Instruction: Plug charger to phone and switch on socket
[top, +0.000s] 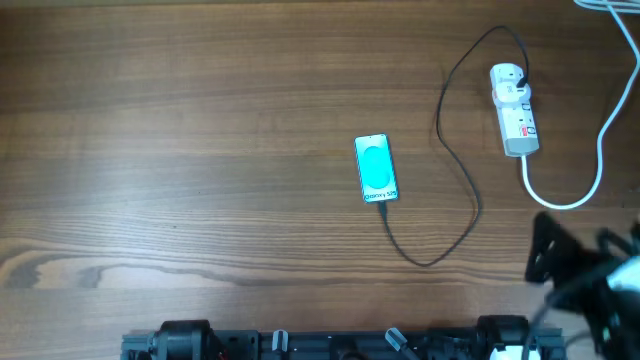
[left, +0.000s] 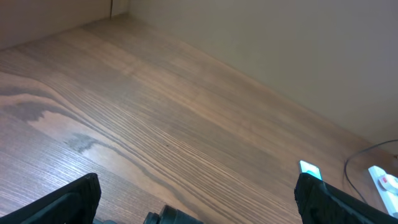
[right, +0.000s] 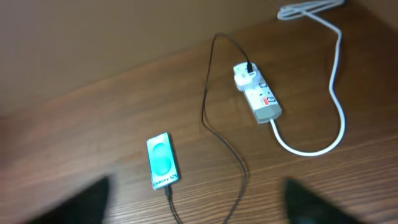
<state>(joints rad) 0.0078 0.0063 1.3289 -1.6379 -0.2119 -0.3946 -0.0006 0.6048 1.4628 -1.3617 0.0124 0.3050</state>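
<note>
Black mounts (top: 340, 342) in a row below the phone (top: 376, 168); right arm (top: 552, 250) to its lower right, black with a pale segment, blurred; left gripper (left: 196, 190) fingers (left: 71, 202) matte black, blocky; right gripper (right: 199, 199) fingers (right: 93, 202) dark, smeared.

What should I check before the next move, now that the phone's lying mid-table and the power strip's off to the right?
1. Charger tip in the phone: the tip meets the phone's lower edge, but whether it is fully seated, cannot tell.
2. Charger's other end in the socket: plugged in at the far end, ok.
3. Socket switch on: too small to read, cannot tell.
4. Right end effector free for the switch: open, holding nothing, ok.
5. Left end effector out of the way: open, empty, over bare table, ok.
6. Thick white cord clear of the socket's top: it trails off beside it, ok.
</note>
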